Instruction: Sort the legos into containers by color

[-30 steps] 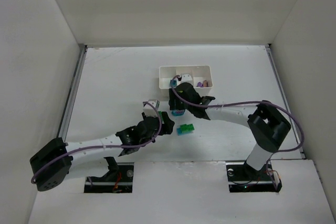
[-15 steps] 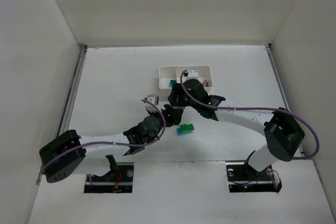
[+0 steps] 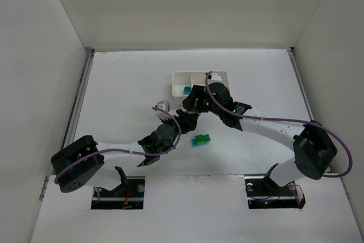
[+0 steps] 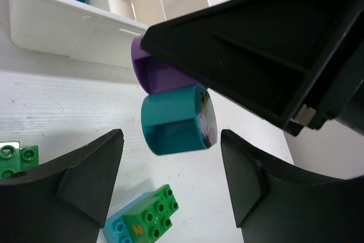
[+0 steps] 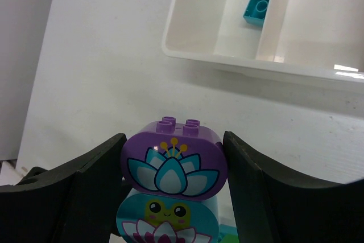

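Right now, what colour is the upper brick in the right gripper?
Purple upper brick, teal-and-white lotus print; best in right wrist view.

The purple brick (image 5: pixel 173 160) bears a teal-and-white lotus with yellow stamens; the teal frog brick (image 5: pixel 168 220) beneath, a yellow-green face. White tray (image 5: pixel 227 61), plain teal brick (image 5: pixel 257 7) at upper right. Green-and-teal clump (image 4: pixel 142 220) with an orange numeral.

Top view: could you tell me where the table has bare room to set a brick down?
Bare table lies left of the tray, out to the left rail, and beyond the tray's far wall. It is crowded between the tray and the green-and-teal clump, where the left fingers flank the purple-and-teal clump in the right fingers.
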You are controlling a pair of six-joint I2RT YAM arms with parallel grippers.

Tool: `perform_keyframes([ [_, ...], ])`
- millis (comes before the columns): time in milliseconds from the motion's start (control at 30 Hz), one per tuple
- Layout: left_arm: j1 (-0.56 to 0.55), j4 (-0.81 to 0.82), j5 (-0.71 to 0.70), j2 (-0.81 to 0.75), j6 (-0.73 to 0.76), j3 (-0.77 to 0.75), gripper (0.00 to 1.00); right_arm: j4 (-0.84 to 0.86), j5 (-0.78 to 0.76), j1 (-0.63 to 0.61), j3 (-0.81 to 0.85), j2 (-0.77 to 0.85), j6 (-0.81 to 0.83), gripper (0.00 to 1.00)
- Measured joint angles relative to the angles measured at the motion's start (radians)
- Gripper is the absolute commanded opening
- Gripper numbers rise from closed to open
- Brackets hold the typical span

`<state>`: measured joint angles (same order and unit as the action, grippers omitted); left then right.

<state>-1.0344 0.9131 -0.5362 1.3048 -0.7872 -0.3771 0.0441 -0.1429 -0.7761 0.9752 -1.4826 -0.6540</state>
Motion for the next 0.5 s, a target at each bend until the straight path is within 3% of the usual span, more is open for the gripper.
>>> perform_keyframes([
  [367,0.009,0.063,0.002,0.071,0.014,-0.029,0.42,0.068,0.042,0.005,-0.058,0.002,-0.053,0.55],
  [500,0.011,0.073,0.002,0.085,0.006,-0.030,0.28,0.088,0.048,0.013,-0.071,0.002,-0.064,0.55],
])
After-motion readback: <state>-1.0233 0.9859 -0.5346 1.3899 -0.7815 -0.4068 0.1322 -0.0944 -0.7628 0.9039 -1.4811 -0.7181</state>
